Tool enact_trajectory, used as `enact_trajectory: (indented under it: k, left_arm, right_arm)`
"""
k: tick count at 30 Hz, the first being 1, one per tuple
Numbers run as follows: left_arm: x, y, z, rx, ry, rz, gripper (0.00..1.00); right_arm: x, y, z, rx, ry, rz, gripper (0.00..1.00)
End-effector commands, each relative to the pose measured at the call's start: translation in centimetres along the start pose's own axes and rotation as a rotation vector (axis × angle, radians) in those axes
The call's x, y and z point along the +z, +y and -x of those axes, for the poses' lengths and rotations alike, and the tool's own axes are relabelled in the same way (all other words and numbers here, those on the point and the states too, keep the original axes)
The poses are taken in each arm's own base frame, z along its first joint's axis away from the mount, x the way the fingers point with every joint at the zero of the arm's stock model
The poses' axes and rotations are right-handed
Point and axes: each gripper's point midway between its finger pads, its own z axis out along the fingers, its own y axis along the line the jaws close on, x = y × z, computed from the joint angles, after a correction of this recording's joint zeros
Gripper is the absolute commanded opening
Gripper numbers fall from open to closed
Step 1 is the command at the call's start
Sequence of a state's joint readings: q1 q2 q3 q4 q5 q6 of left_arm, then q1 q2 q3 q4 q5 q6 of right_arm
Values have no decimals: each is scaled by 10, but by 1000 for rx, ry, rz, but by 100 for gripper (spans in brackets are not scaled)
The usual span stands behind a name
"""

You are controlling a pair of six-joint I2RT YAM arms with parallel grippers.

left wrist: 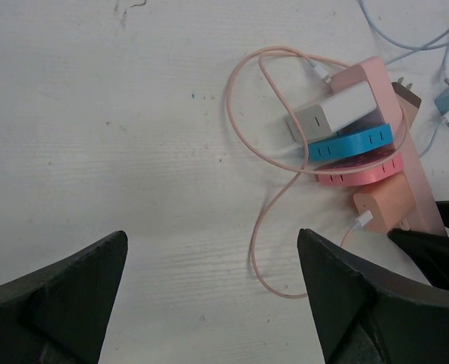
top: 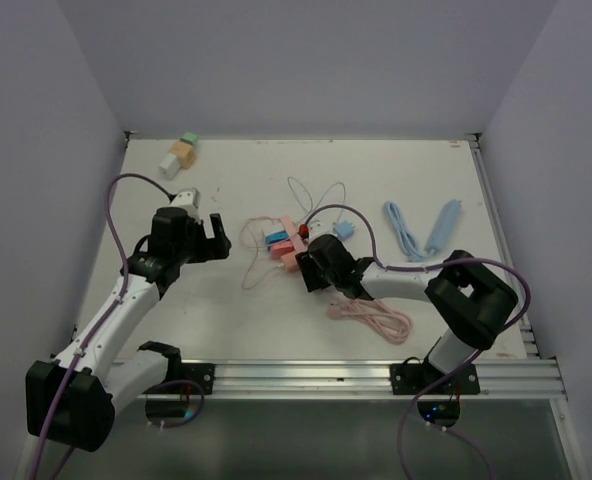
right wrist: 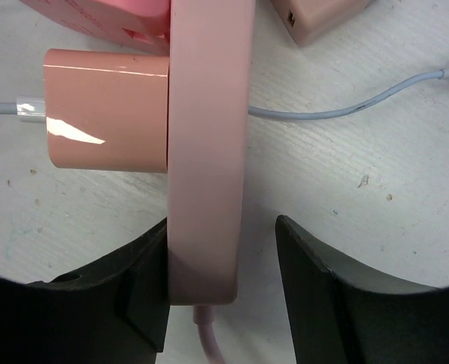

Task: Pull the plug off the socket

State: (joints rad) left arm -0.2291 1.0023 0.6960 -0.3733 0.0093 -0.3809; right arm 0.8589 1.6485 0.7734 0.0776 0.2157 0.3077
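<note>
R tool (right wrist: pixel 221 227) straddles the cable end of the pink socket strip (right wrist: pixel 209 114) on the tabletop (right wrist: pixel 361 227), touching one side w/ a gap on the other: clamp firm first, then bring the wide-open L tool (left wrist: pixel 211 243) onto the peach plug (right wrist: pixel 107 110) & pull straight out.

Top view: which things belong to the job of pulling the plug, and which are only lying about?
Job: long pink plastic power strip; its four plugs: white block, blue disc, coral disc, peach block.
Lying about: stack of small coloured blocks, two pale blue cables, small blue adapter.
</note>
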Motion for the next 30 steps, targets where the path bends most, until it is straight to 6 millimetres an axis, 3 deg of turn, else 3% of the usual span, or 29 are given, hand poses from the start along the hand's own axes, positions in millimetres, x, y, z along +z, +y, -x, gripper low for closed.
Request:
enact_trajectory:
  k: [1,7,11,15,19,25,30]
  left_arm:
    - [3,-13,7,14,-31,-82,97]
    - [7,-26,0,-23,-8,-126,97]
    - [9,-39,-11,-69,26,-132,98]
    - [11,-51,-22,-166,53,-162,98]
    - [10,-69,-24,-263,58,-194,98]
    - [7,-111,-27,-332,78,-269,98]
    - [13,-122,-33,-426,95,-264,98]
  right_arm:
    - [0,1,21,-6,-80,34,57]
    - [-7,-4,26,-4,-108,41,43]
    - [-14,-7,27,3,-135,38,18]
    - [-23,-8,33,36,-183,49,1]
    - [-33,-5,43,82,-248,79,0]
    - [-45,-1,46,126,-299,135,0]
    - [-50,3,50,150,-323,169,0]
